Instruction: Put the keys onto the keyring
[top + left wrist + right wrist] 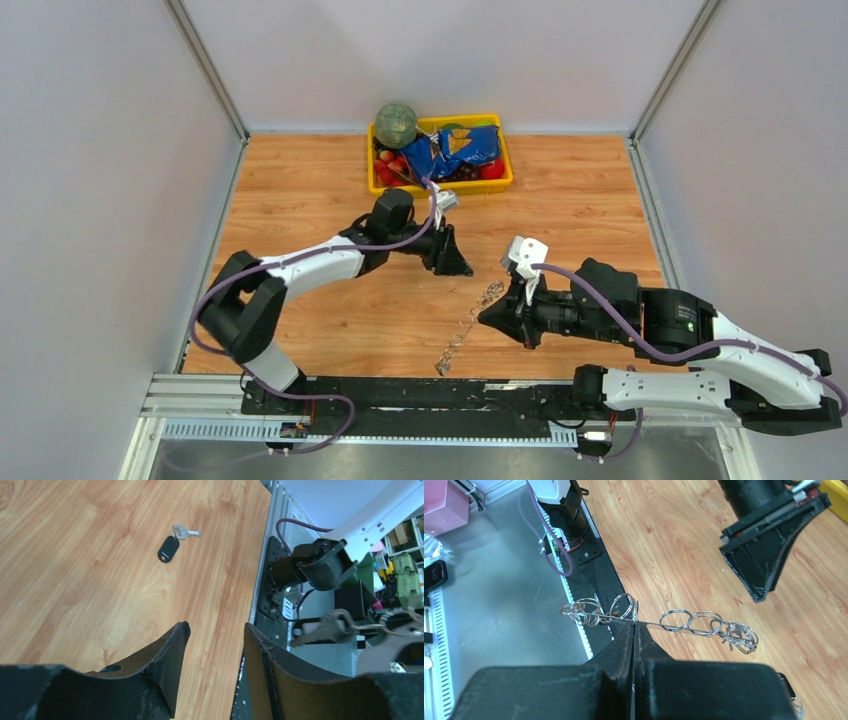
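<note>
The task looks barely begun, with the threading itself not yet done. The right jaws are closed tight on the thin wire of the keyring (679, 620), pinching it about midway so that small silver rings fan out on both sides. In the top view the keyring hangs as a loose string of links above the middle of the counter (300, 200), trailing toward its near edge. No key is clearly on it. The rings in the right wrist view look bare, though the bunched cluster at the far end is too tangled to be sure. One key (168, 549), black head with silver metal beside it, lies flat on the counter toward the near edge, apart from the keyring and untouched. The top view does not show it, probably because the right arm (640, 320) covers it. The left jaws stand partly open and empty, hovering over bare wood with the key well ahead of them. What is left, as I judge it, is nearly everything: picking up that key, bringing it to the held keyring, working it on, and then any other keys, none of which I can see.
</note>
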Motion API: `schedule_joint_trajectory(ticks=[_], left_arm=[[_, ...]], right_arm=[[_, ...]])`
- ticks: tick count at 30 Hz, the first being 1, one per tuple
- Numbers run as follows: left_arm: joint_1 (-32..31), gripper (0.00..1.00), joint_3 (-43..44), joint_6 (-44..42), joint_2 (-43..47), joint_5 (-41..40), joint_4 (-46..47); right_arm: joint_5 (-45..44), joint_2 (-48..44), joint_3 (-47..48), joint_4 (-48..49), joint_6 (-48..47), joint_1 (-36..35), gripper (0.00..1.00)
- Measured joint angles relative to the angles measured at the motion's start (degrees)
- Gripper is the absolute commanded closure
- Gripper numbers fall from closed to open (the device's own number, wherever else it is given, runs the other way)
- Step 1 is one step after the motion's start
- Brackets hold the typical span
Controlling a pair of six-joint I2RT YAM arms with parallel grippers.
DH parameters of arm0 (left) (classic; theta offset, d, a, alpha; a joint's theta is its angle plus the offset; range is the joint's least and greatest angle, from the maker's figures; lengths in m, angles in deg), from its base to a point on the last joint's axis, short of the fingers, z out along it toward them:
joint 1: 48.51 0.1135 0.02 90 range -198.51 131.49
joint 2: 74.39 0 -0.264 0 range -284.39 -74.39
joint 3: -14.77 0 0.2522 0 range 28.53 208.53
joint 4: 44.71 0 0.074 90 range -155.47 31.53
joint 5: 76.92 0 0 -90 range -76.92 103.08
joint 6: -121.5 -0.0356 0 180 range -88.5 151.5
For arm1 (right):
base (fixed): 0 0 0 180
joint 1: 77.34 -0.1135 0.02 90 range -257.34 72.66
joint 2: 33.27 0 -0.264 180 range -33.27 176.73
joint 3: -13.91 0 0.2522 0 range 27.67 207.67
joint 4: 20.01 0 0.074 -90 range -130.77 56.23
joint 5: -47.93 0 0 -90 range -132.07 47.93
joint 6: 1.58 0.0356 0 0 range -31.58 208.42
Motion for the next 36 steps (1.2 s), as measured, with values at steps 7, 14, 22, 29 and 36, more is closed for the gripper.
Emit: schedule_joint_trajectory(ticks=[7, 14, 22, 29, 36], left_arm=[[-1.4, 0.45, 7.3, 2.4, -16.1, 3.4, 7.3], [-3.5, 0.44, 15.9, 8.9, -29.7, 7.8, 17.9], [-5.7, 0.43, 27.2, 10.3, -39.8, 9.8, 17.5], [-8.7, 0.43, 40.5, 4.9, -47.1, 7.3, 5.7], [-10.6, 0.43, 46.1, -1.2, -50.8, 2.6, -4.7]], right_arm=[[0.0, -1.7, -0.1, -1.3, 1.4, 0.0, 1.00], [0.4, -2.9, -1.8, -1.2, 2.5, 0.0, 1.00], [1.1, -3.5, -1.8, -0.8, 2.7, 0.0, 1.00], [1.9, -5.1, -2.6, -0.4, 2.7, 0.0, 1.00], [2.4, -6.8, -2.8, -0.3, 2.7, 0.0, 1.00]])
